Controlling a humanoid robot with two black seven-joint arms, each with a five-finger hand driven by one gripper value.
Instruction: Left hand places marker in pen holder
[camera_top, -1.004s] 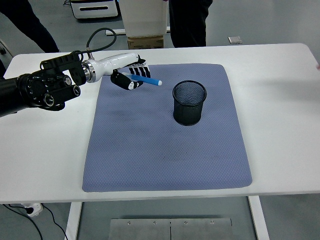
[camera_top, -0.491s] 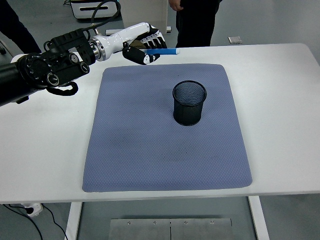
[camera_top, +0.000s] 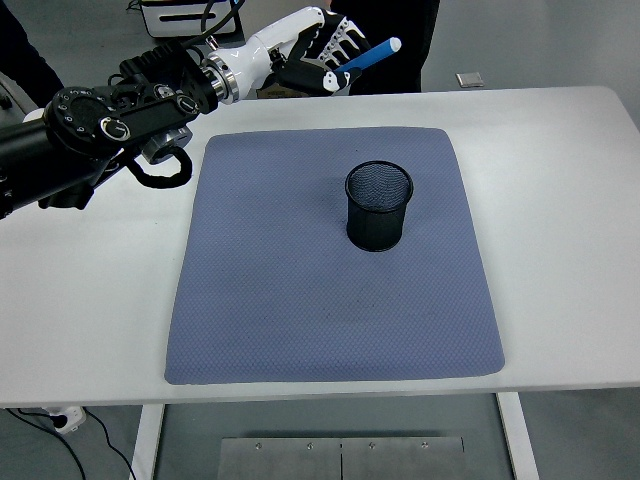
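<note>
My left hand (camera_top: 328, 52) is clenched round the blue marker (camera_top: 368, 55), held up in the air past the table's far edge, marker tilted w/ its tip pointing up-right. Below & nearer me the black mesh pen holder (camera_top: 379, 206) stands upright on the blue-grey mat (camera_top: 300, 300), well apart from the marker. Mat lies on the white table (camera_top: 560, 180); a person in dark clothes (camera_top: 415, 40) stands just behind my hand.

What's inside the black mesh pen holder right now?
The pen holder looks empty as far as its interior shows. The blue marker is in the left hand, above the table's far edge.
</note>
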